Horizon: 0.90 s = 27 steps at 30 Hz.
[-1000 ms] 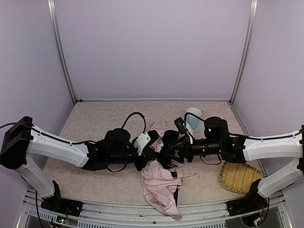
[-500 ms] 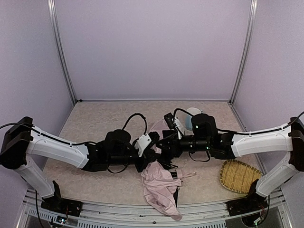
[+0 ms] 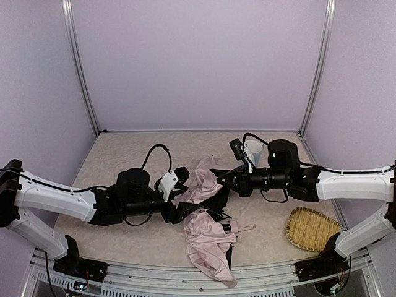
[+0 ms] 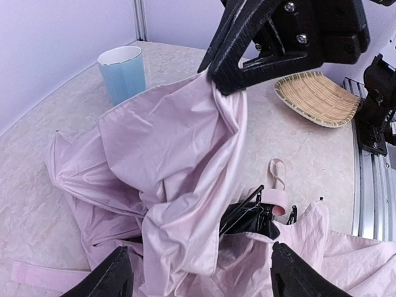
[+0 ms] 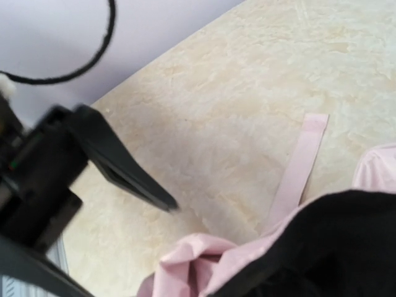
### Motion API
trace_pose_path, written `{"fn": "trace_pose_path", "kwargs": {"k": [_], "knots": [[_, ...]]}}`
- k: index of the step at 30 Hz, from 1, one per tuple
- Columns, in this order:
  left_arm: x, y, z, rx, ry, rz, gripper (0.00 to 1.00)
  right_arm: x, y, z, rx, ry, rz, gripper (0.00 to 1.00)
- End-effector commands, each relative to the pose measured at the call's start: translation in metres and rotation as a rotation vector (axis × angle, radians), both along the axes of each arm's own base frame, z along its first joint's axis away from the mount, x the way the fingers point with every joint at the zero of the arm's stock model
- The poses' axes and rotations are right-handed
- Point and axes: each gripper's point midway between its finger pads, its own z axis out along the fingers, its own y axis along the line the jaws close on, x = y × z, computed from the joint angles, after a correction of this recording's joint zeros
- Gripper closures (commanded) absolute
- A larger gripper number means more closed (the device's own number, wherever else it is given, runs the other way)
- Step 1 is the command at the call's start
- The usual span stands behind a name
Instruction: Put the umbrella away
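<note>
2 claws work the umbrella (image 3: 207, 234), which lies crumpled at the middle of the near edge of the bench (image 3: 124, 154), its pink handle (image 4: 278, 201) resting on the surface. The right claw (image 4: 224, 75) is clamped on a ridge of pale pink canopy and lifts it clear of the bench. The left claw (image 4: 199, 269) has its jaws wide, holds nothing and faces the draped fabric. The step in hand is probably gathering loose canopy toward the shaft. To do it well, the left claw should close low on the slack panel beside the black ribs (image 4: 247, 216) while the right holds the fold taut. The pull should be gentle and directed away from the blue cup (image 4: 124, 74) near the far right corner.
</note>
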Motion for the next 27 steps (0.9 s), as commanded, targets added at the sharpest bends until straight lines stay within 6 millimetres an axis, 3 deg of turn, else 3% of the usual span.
{"fn": "trace_pose_path", "kwargs": {"k": [1, 4, 7, 12, 15, 18, 23, 27], "knots": [[-0.005, 0.017, 0.001, -0.015, -0.012, 0.029, 0.26, -0.004, -0.013, -0.008, -0.015, 0.010, 0.066, 1.00], [-0.004, 0.022, -0.011, -0.030, 0.009, 0.019, 0.23, -0.003, -0.019, -0.006, 0.020, 0.026, 0.089, 1.00], [0.012, 0.027, -0.022, -0.019, 0.014, 0.045, 0.23, 0.000, -0.022, -0.001, 0.029, 0.022, 0.106, 1.00], [0.041, 0.026, -0.030, -0.020, 0.056, 0.054, 0.33, 0.012, -0.033, -0.006, -0.033, 0.024, 0.079, 1.00], [0.034, 0.013, -0.035, -0.029, 0.071, -0.004, 0.33, 0.027, -0.048, -0.038, -0.105, 0.056, 0.003, 1.00], [0.026, 0.000, -0.053, 0.015, 0.098, -0.031, 0.32, 0.040, -0.059, -0.084, -0.166, 0.129, -0.056, 1.00], [0.014, -0.011, -0.075, 0.046, 0.135, -0.057, 0.33, 0.048, -0.050, -0.145, -0.225, 0.229, -0.023, 1.00], [0.014, -0.008, -0.075, 0.060, 0.127, -0.044, 0.33, 0.049, -0.038, -0.184, -0.235, 0.330, 0.028, 1.00]]}}
